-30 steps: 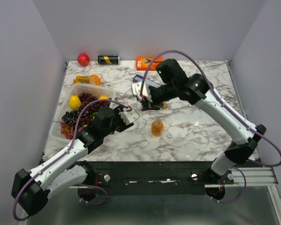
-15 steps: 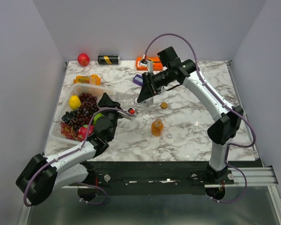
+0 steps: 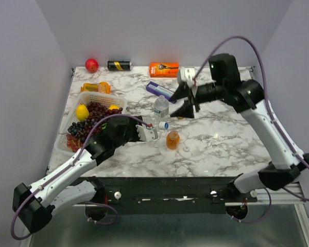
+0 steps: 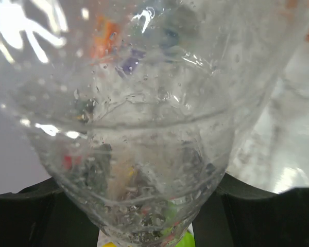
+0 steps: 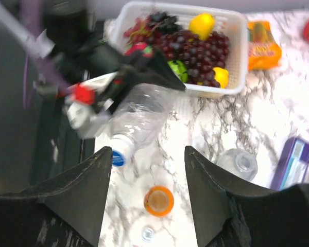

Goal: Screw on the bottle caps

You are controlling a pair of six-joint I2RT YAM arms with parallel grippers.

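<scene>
Beside the basket (image 3: 100, 96) of grapes (image 3: 95, 111), left pincer (image 3: 147, 133) gripping clear bottle (image 4: 144, 128), right pincer (image 5: 148, 148) spread, empty

Left arm (image 3: 62, 175): white tubular links between rounded black joint housings.
Right arm (image 3: 273, 136): the same build, white links and bulky black joints.
Left cable (image 3: 105, 118): a thin purple lead looping free of the arm.
Right cable (image 3: 239, 37): a matching purple lead in a wide arc.
Left pincer (image 3: 148, 131): white blocky body with a small red round knob (image 5: 83, 95); matte black fingers (image 4: 26, 218).
Right pincer (image 3: 185, 101): black, behind it a white wrist piece; in its own wrist view, two broad black wedge-shaped fingers (image 5: 74, 198) taper to blunt tips with scuffed grey streaks on their faces.
</scene>
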